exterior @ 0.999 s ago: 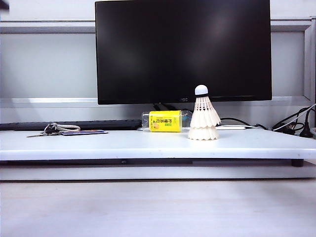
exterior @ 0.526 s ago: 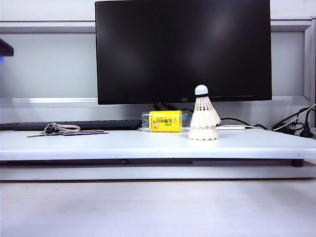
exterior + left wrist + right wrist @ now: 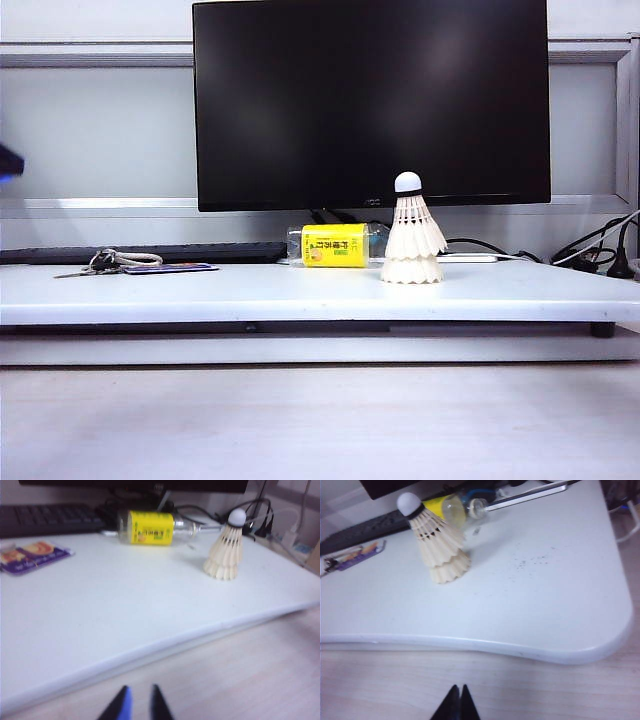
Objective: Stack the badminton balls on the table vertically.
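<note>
The two badminton balls (image 3: 413, 228) stand as one upright stack on the white table (image 3: 250, 290), right of centre, in front of the monitor. The upper one's skirt is nested over the lower one (image 3: 411, 270), with its black-banded cork tip on top. The left wrist view shows the stack (image 3: 226, 552) far across the table (image 3: 125, 605); my left gripper (image 3: 139, 689) hangs off the table's front edge, open by a narrow gap, empty. In the right wrist view the stack (image 3: 439, 542) stands on the table (image 3: 545, 595), and my right gripper (image 3: 458, 687) is shut, empty, off the front edge.
A large black monitor (image 3: 370, 100) stands behind the stack. A yellow-labelled clear bottle (image 3: 335, 245) lies beside it. Keys (image 3: 105, 262), a purple card (image 3: 168, 268) and a dark keyboard (image 3: 150, 252) sit at the left, cables (image 3: 590, 250) at the right. A dark blurred arm part (image 3: 8, 163) shows at the left edge.
The dark arm part at the exterior view's left edge has dropped lower. The stacked badminton balls have not moved.
</note>
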